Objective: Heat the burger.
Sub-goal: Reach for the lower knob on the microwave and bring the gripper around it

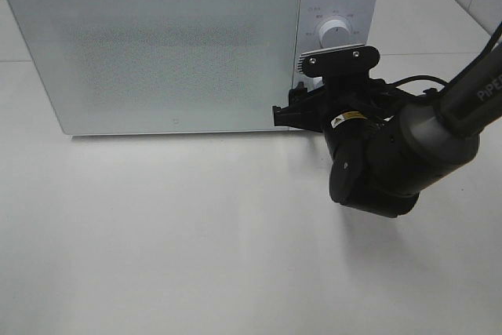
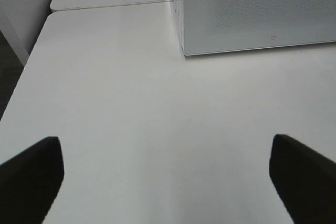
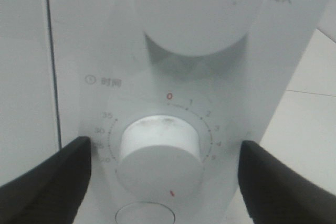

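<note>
The burger is out of view. The white microwave stands at the back of the table with its door shut. My right gripper is up against the microwave's control panel. In the right wrist view the right gripper is open, with a dark finger on each side of the lower timer knob and a gap to the knob on both sides. My left gripper hangs open over the bare table with nothing between its fingers.
A larger upper knob sits above the timer knob on the panel. The microwave's front lower corner shows in the left wrist view. The white table stretches in front of the microwave, and its left edge is near the left gripper.
</note>
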Robot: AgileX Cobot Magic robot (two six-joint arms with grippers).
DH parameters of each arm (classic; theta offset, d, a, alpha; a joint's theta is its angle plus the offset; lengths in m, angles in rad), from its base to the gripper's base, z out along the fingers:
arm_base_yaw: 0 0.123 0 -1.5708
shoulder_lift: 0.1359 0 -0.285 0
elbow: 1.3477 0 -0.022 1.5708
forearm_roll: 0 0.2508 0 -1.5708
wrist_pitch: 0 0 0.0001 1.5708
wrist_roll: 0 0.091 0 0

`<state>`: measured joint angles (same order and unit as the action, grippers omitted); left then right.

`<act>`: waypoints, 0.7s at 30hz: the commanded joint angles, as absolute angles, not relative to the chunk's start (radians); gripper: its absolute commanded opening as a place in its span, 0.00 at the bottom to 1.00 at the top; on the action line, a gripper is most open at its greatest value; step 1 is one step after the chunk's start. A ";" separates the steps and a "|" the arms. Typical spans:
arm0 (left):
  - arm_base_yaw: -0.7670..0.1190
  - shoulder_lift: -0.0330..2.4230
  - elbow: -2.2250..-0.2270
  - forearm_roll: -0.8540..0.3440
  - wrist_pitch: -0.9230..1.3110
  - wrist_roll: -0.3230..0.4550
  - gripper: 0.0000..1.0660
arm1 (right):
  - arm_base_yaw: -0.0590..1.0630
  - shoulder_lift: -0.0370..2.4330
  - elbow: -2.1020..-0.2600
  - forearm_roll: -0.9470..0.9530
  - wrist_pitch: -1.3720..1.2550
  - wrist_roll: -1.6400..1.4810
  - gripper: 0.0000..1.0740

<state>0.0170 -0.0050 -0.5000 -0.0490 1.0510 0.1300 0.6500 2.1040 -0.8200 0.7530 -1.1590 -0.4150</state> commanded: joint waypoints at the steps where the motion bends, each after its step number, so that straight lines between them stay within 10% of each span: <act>1: 0.020 -0.024 -0.498 -0.053 1.041 0.125 0.94 | 0.645 2.098 -0.833 0.738 -1.168 -0.406 0.68; 21: 0.020 -0.024 -0.498 -0.053 1.041 0.125 0.94 | 0.681 2.095 -0.833 0.752 -1.177 -0.428 0.65</act>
